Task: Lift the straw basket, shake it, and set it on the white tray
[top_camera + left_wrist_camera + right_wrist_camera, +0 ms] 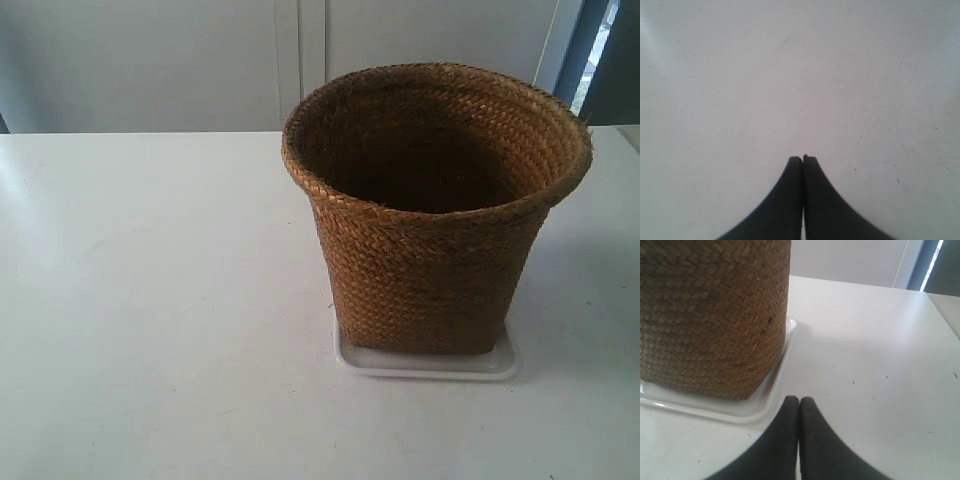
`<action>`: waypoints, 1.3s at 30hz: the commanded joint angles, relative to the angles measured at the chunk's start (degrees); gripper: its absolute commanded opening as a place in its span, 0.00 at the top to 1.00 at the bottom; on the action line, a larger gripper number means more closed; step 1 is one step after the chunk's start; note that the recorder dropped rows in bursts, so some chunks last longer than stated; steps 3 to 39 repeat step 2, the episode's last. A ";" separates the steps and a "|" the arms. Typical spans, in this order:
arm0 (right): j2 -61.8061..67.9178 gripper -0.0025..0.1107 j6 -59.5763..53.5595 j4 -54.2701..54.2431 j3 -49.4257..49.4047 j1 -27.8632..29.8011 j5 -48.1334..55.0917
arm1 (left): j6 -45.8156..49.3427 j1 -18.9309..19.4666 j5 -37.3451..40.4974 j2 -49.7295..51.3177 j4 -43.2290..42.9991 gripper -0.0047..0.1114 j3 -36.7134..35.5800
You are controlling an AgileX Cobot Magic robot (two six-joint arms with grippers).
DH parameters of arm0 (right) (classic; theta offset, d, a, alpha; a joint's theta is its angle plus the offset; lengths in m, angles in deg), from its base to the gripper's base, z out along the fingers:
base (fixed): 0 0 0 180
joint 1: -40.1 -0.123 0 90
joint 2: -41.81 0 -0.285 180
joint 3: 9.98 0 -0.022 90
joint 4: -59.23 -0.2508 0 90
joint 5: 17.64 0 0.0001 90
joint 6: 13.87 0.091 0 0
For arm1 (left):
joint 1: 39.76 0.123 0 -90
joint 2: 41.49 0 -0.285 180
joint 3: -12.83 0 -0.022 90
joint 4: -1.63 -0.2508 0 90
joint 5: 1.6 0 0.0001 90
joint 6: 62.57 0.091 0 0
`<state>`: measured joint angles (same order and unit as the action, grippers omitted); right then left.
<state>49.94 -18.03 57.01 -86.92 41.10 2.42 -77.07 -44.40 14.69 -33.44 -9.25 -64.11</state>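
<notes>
Jaws together (both pairs), over table (800, 75)

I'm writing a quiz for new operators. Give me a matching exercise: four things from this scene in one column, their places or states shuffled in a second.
1 basket
2 tray
3 left gripper
4 right gripper

A shut, beside the tray
B upright on the tray
C shut, over bare table
D flat on the table, under the basket

Pairs: 1-B, 2-D, 3-C, 4-A
</notes>
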 commanded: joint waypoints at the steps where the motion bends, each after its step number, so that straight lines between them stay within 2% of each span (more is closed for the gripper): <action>1: -0.35 0.98 0.01 0.41 -0.28 0.36 -0.14 | -0.41 -0.07 -0.03 -0.26 0.32 0.96 -0.27; 39: -0.35 0.98 0.01 0.41 -0.28 0.36 -0.14 | -0.41 -0.07 -0.03 -0.26 0.32 0.96 -0.27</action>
